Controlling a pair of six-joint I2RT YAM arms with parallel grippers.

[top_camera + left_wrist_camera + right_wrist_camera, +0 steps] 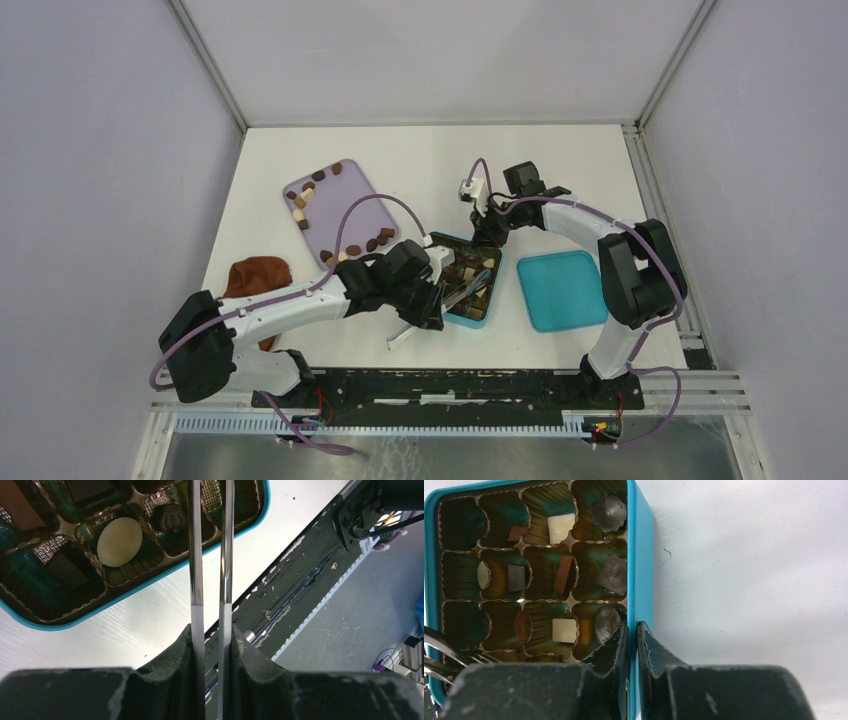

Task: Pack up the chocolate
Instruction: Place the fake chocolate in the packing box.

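Far L on the desk (pixel 430 160): a red-brown cloth (pixel 258 275). Next is the lilac tray (pixel 335 200) w/ lots of loose chocolate (pixel 372 243) bits. They lie every which way, no one direction.

Then the left fingers (pixel 172 660), pressed tight on shiny metal tongs (pixel 196 555). The tongs reach out over the teal box (pixel 640 555). Tips are in sight but not clear, so can't tell if they carry a bit.

Some box cells are filled. A cream egg-shaped one (pixel 119 541) lies flat. A brown bar (pixel 564 574) leans on its edge.

The right fingers (pixel 654 655) sit one each side of a box wall, nearly together. Can't tell if they squeeze it or just sit loose. The bar's long side runs the same way as that wall.

Furthest R: the teal lid (pixel 562 290).

I think the bits are tiny, light & hard but smooth. Metal tongs could slip off or scratch them. Prob best to pinch gently across the narrow middle, long side across the tongs.
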